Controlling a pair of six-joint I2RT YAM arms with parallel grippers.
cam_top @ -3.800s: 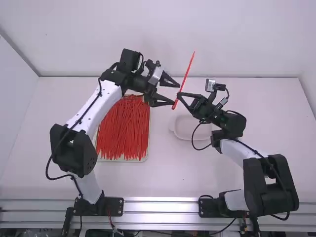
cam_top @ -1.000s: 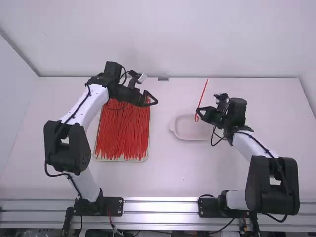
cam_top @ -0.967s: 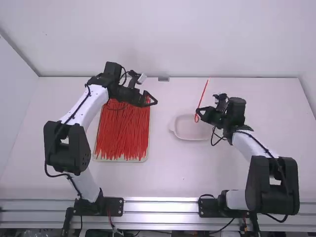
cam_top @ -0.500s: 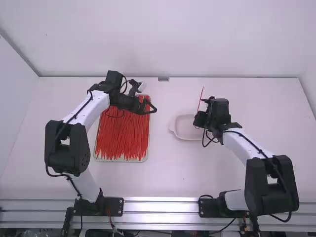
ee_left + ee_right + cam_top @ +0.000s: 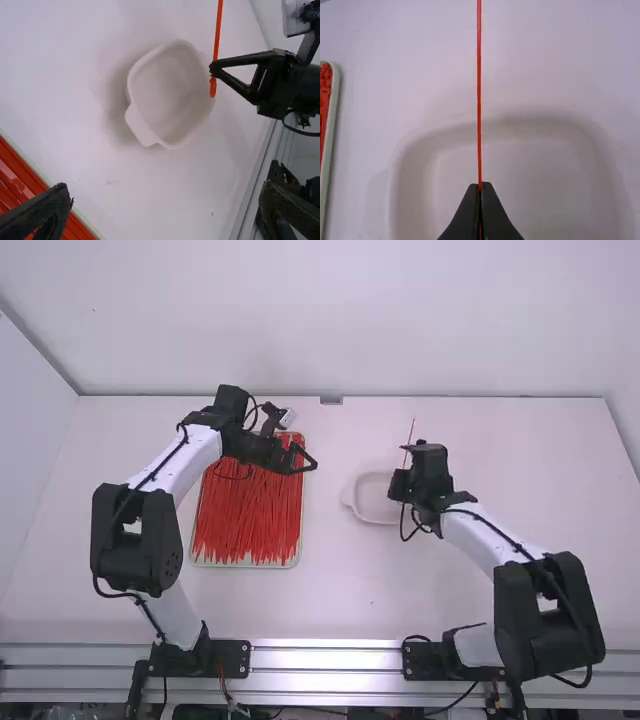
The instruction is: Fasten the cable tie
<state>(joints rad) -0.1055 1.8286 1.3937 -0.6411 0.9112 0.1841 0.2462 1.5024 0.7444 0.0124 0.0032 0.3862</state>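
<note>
Pinching cable tie (image 5: pixel 479 90) upright in clamped R gripper (image 5: pixel 480 189), directly over bowl (image 5: pixel 165 95). Hovering w/ L gripper (image 5: pixel 301 457) spread wide above tray (image 5: pixel 245 563) of spare ties (image 5: pixel 250 510). Prob drop-off step; next: lower, let go w/ tie inside bowl

A white dish (image 5: pixel 131 90) with a small lug handle is seen on the white counter (image 5: pixel 75 60). Beside its rim, an orange-red cable tie (image 5: pixel 216 45) is pinched between the closed tips of the right claw (image 5: pixel 212 70), a short end left below them. The left claw (image 5: pixel 165 220) is held wide apart. A heap of orange-red ties (image 5: pixel 12 185) is seen at one corner.
</note>
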